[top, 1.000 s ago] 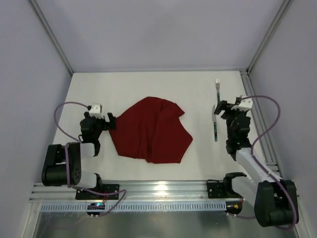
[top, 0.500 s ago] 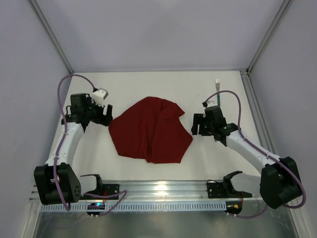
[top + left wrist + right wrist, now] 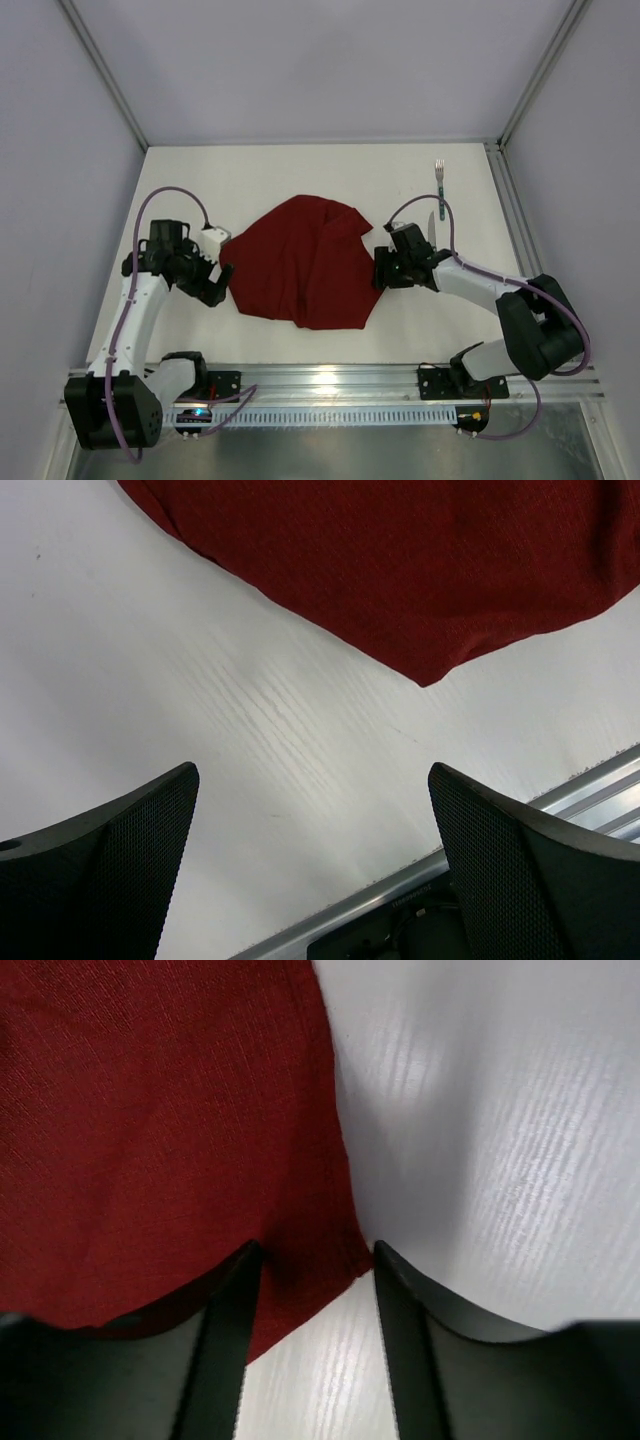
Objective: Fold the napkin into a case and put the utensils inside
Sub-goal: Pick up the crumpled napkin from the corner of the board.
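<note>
One napkin (image 3: 305, 262), dark red, crumpled and unfolded, at the middle of the overhead view on the white table (image 3: 300, 185). No case formed yet.

Left gripper (image 3: 211, 283): stands wide open and holds nothing, just off the cloth's left edge. In its wrist view, fingers (image 3: 110, 865) spread over bare table, nearest red corner above and slightly right of the gap, apart from both fingers.

Right gripper (image 3: 383, 270): sits at the cloth's right edge, jaws parted but narrow. In its wrist view, a red corner lies in the gap between the fingers (image 3: 225, 1345), with no pinch visible. Looks the nearer of the two to a hold.

Cloth flanked by both grippers, left edge toward the left one, right edge toward the right one. Likely calls for taking both side edges and drawing the cloth flat.

Utensils: one fork (image 3: 439, 185), tines toward the top of the frame, long axis up-down, at upper right of the napkin, near the right arm (image 3: 470, 283). Knife not clearly seen; a pale sliver beside that arm possibly its blade, cannot tell.
</note>
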`<state>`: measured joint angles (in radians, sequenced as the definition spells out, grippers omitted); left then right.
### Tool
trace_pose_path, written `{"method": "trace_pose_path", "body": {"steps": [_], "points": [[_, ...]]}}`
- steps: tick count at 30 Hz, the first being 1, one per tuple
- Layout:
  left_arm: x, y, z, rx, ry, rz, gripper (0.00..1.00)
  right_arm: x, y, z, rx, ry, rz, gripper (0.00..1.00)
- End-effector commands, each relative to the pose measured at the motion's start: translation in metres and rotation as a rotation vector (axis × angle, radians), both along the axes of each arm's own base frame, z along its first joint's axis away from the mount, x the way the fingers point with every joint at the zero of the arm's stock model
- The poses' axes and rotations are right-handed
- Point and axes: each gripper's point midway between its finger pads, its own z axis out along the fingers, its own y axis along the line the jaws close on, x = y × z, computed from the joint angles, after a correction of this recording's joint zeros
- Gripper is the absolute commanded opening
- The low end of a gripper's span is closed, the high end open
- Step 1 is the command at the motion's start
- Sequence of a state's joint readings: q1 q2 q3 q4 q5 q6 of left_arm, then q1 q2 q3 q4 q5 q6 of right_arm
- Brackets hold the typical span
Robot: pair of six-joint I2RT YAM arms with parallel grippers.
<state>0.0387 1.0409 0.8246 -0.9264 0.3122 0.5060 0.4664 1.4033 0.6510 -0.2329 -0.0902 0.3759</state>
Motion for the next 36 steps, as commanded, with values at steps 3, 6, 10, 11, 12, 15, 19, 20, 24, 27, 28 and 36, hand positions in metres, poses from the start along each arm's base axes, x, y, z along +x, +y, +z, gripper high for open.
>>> {"method": "trace_pose_path", "body": {"steps": [3,6,10,11,12,15,19,20,24,27,28,36], "points": [[-0.012,0.003,0.002,0.016,0.028,0.01,0.99,0.009,0.026,0.012,0.049,-0.003,0.053,0.26],[-0.014,0.004,0.006,0.019,0.032,0.028,0.99,0.007,0.058,0.053,0.047,-0.046,0.143,0.05],[-0.001,0.015,0.02,0.069,-0.02,0.093,0.99,-0.003,0.142,0.14,0.17,-0.182,0.346,0.04],[0.009,0.023,0.03,0.094,-0.067,0.136,0.98,-0.007,0.177,0.182,0.246,-0.253,0.428,0.04],[0.015,0.026,0.036,0.11,-0.095,0.147,0.98,-0.01,0.191,0.21,0.295,-0.301,0.462,0.04],[0.034,0.033,0.074,0.1,-0.215,0.207,0.97,-0.011,0.234,0.297,0.498,-0.423,0.554,0.04],[0.048,0.04,0.126,0.093,-0.349,0.251,0.97,0.025,0.244,0.387,0.633,-0.644,0.426,0.04],[0.05,0.04,0.135,0.092,-0.37,0.249,0.98,0.035,0.241,0.4,0.648,-0.676,0.389,0.04],[0.058,0.028,0.156,0.034,-0.42,0.195,0.99,0.092,0.202,0.384,0.68,-0.642,0.162,0.04],[0.051,-0.003,0.143,-0.087,-0.37,0.057,0.99,0.128,0.166,0.338,0.749,-0.543,-0.015,0.04],[0.048,-0.009,0.128,-0.117,-0.321,0.039,0.99,0.134,0.154,0.304,0.705,-0.5,-0.066,0.04],[0.009,-0.066,0.016,0.099,-0.051,-0.3,0.99,0.145,0.103,0.212,0.588,-0.423,-0.218,0.04]]}}
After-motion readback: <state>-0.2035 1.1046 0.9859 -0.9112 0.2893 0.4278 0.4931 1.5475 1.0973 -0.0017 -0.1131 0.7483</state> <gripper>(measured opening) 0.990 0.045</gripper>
